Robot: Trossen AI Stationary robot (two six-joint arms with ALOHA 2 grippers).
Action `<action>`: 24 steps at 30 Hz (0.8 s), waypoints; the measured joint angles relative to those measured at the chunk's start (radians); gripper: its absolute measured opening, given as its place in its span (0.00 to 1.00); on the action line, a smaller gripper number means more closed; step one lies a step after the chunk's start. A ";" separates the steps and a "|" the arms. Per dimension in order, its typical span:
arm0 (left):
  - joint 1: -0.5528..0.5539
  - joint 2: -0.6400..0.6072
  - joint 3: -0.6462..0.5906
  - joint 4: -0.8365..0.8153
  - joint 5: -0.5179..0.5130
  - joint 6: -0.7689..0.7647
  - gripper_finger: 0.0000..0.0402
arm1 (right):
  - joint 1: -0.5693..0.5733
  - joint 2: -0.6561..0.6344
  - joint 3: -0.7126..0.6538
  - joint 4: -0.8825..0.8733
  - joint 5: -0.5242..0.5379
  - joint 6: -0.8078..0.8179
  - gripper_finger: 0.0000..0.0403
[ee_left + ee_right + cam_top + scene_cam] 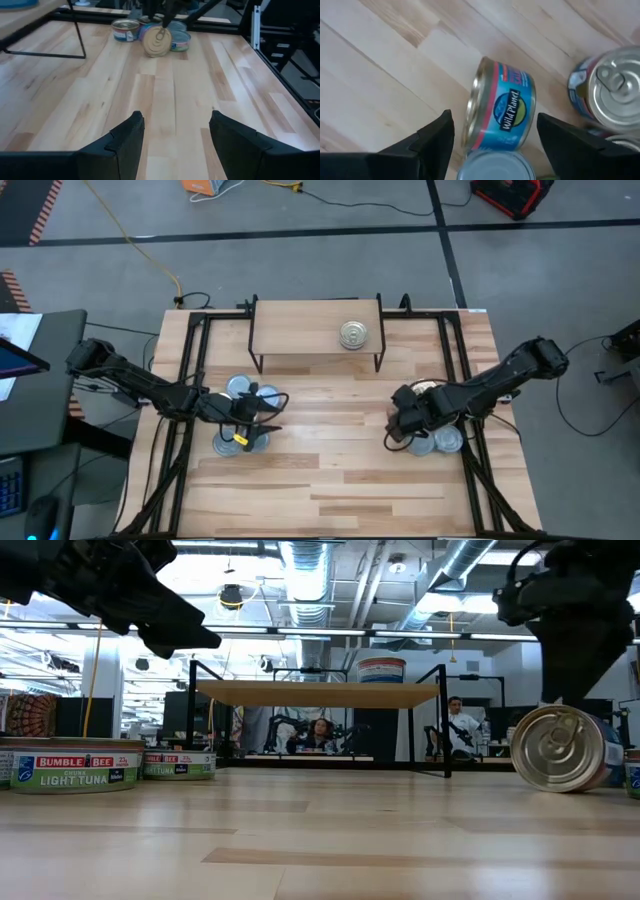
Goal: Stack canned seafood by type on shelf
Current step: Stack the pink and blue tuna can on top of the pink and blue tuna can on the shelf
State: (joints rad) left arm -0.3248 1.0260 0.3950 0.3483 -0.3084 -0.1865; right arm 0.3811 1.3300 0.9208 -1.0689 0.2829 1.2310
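At the right of the high view, the right gripper [492, 132] spreads wide around a blue Wild Planet tin [502, 112] lying on its edge on the desk [330, 470]. At centre left, the left gripper [175, 135] hangs open and empty above tuna tins [243, 412]. One tin [353, 334] sits on the shelf [300, 330], top centre.

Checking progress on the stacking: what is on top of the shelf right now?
One gold-topped tin sits on the shelf, toward its right end. Nothing else shows there from above; anything beneath the shelf top is hidden.
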 joint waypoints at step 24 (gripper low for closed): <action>0.000 0.000 0.000 0.005 0.058 -0.011 0.53 | 0.013 0.000 -0.199 0.317 0.000 -0.121 0.53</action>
State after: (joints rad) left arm -0.3252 1.0256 0.3950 0.3538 -0.2503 -0.1970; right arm 0.3939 1.3296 0.7219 -0.7515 0.2825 1.1103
